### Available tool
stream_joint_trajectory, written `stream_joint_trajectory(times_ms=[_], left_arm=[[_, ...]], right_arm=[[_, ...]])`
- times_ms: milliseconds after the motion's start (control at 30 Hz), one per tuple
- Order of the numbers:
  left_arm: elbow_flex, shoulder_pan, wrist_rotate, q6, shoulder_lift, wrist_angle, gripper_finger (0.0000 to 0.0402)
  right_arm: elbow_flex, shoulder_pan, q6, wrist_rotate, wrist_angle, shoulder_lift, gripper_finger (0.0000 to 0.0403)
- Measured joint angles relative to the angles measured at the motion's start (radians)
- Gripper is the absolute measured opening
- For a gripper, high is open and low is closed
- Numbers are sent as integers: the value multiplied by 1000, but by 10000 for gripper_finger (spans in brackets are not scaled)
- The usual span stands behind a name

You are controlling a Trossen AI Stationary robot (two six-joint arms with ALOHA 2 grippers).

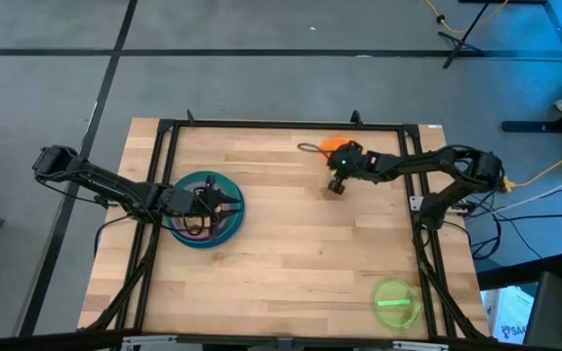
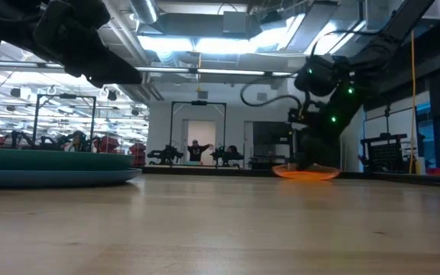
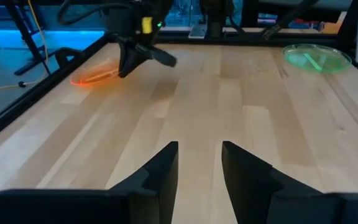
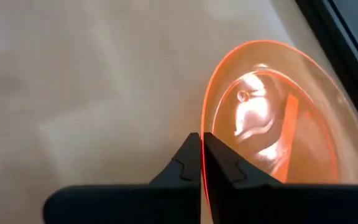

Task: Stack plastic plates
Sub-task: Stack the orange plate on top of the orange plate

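Note:
A stack of plates (image 1: 195,232), teal on top with a blue rim below it, rests on the table's left half; the low view shows the stack (image 2: 52,169) at its left. My left gripper (image 1: 220,202) hovers over that stack, open, with its fingers (image 3: 199,165) pointing toward the table's right side. An orange plate (image 1: 330,144) lies near the far edge. My right gripper (image 1: 336,156) is at it, shut on its rim. A lime green plate (image 1: 395,302) lies flat near the table's near right corner. My right gripper (image 4: 202,163) pinches the orange plate's rim (image 4: 202,140) between its two fingers, one on the upper face and one on the outer side. It comes slanting down from the table's right. The plate (image 2: 306,173) sits low at the table top; whether it is lifted clear I cannot tell.
A black frame (image 1: 261,124) runs round the table's edges, close behind the orange plate. Bare wood (image 1: 310,253) lies between the stack and the green plate (image 3: 314,57). A cable loop (image 1: 307,148) lies beside the orange plate.

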State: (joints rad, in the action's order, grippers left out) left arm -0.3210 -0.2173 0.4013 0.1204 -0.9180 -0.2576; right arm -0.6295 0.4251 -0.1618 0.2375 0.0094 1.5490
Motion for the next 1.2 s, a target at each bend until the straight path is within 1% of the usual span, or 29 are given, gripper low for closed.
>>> stream_joint_trajectory(times_ms=[67, 233, 300, 333, 533, 633, 700, 833, 933, 1033, 1200], left_arm=[[0, 0, 0, 0, 0, 10, 117], [0, 1, 0, 5, 0, 2, 118], [0, 1, 0, 6, 0, -1, 124], [0, 1, 0, 7, 0, -4, 130], [0, 1, 0, 7, 0, 4, 184], [0, 1, 3, -6, -7, 8, 203], [-1, 1, -8, -23, -20, 2, 209], [-1, 1, -40, -27, -66, -23, 207], [0, 0, -61, -53, -123, -36, 200], [-3, 0, -78, -71, -188, -106, 194], [-46, -3, -92, -85, -287, -133, 191]], right_arm=[[-13, -46, -8, -4, 2, 0, 1], [-28, -175, -47, -69, 52, -2, 1], [-28, -228, -60, -112, 85, 1, 1], [-28, -253, -72, -135, 105, 3, 1], [-28, -400, -79, -184, 144, 5, 0], [-28, -464, -80, -206, 179, 13, 0], [-29, -497, -63, -217, 187, 20, 1], [-29, -545, 53, -231, 261, 59, 1], [-30, -568, 69, -231, 315, 92, 2], [-29, -571, 86, -247, 334, 121, 20], [-34, -569, 87, -240, 359, 139, 88]])
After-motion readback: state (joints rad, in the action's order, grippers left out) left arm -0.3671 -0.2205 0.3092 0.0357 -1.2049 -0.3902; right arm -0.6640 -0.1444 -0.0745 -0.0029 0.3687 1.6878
